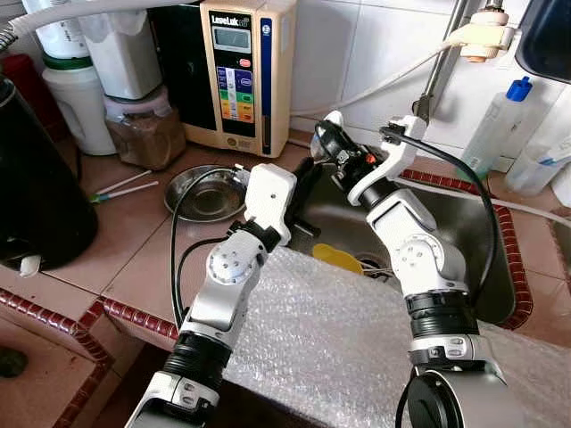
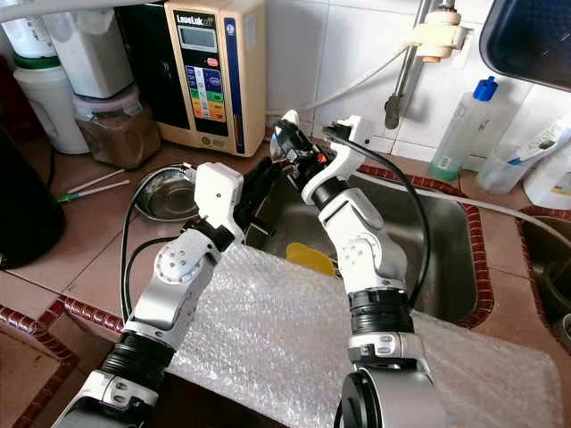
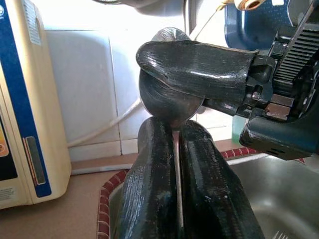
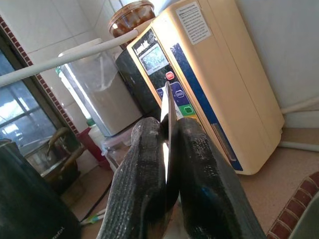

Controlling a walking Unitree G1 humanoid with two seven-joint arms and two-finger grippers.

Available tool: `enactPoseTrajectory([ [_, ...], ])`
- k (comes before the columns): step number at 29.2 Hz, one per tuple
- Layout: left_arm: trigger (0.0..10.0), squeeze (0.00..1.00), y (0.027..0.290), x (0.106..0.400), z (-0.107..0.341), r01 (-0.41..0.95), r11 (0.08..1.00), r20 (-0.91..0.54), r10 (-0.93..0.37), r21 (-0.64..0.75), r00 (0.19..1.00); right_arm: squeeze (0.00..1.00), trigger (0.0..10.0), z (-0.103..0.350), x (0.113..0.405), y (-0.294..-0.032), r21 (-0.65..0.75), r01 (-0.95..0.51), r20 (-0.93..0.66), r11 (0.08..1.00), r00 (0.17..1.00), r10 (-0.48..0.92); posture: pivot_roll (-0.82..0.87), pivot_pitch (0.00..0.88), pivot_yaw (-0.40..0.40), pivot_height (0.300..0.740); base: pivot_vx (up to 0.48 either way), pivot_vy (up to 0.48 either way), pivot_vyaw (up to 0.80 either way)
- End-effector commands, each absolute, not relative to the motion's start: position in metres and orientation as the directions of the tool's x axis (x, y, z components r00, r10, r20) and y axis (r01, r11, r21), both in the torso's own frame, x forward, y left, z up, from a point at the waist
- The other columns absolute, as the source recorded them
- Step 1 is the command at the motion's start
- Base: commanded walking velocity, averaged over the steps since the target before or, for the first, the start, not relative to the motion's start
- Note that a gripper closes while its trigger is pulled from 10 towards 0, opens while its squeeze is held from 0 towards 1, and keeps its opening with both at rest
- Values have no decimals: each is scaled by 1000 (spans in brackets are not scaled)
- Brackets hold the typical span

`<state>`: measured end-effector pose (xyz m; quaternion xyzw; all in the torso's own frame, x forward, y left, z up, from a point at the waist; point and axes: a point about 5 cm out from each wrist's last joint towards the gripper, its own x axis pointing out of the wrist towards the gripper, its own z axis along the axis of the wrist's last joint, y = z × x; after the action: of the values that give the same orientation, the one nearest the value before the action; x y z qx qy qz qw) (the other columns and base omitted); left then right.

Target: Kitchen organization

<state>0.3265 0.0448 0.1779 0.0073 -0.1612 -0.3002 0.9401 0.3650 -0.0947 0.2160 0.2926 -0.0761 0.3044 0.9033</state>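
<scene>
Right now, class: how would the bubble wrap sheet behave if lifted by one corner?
Probably floppy: the bubble wrap lies draped over the sink's front edge. Likely very light, being thin film and air pockets. Its glossy surface may slip when pinched.

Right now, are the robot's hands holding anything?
Yes, both hold one shiny metal spoon: the left gripper pinches its thin handle, the right gripper clamps the bowl edge-on, above the steel sink.

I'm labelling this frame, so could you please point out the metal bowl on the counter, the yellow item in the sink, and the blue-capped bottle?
metal bowl (image 1: 203,192), left eye view, inner base.
yellow item (image 1: 337,258), left eye view, its top face.
blue-capped bottle (image 2: 462,127), right eye view, mid body.
</scene>
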Motion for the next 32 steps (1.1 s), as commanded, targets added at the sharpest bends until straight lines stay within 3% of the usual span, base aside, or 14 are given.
enactPoseTrajectory([
  [1, 0, 0, 46, 324, 180, 562, 820, 309, -566, 112, 764, 0, 0, 221, 369, -100, 482, -566, 322, 669, 825, 465, 74, 0, 15, 740, 0, 0, 0],
  [10, 0, 0, 46, 324, 181, 557, 819, 296, -571, 138, 766, 0, 0, 215, 370, -105, 498, -520, 306, 694, 854, 420, 83, 0, 34, 740, 0, 0, 0],
  [11, 10000, 1000, 48, 326, 180, 551, 824, 283, -564, 132, 776, 0, 0, 214, 369, -108, 501, -505, 302, 702, 863, 405, 84, 0, 35, 740, 0, 0, 0],
  [21, 10000, 1000, 54, 334, 179, 541, 834, 272, -548, 105, 791, 0, 0, 209, 371, -112, 430, -436, 301, 791, 895, 330, 97, 0, 40, 740, 0, 0, 0],
  [27, 10000, 1000, 58, 335, 172, 531, 842, 245, -537, 98, 807, 0, 0, 195, 373, -118, 305, -334, 255, 892, 931, 262, 119, 0, 34, 740, 0, 0, 0],
  [28, 10000, 1000, 60, 334, 169, 531, 842, 231, -537, 92, 811, 0, 0, 191, 374, -125, 218, -272, 236, 937, 947, 219, 120, 0, 33, 740, 0, 0, 0],
  [32, 10000, 1000, 62, 331, 161, 547, 833, 200, -552, 88, 809, 0, 0, 184, 376, -141, 151, -189, 212, 970, 965, 155, 117, 0, 33, 740, 0, 0, 0],
])
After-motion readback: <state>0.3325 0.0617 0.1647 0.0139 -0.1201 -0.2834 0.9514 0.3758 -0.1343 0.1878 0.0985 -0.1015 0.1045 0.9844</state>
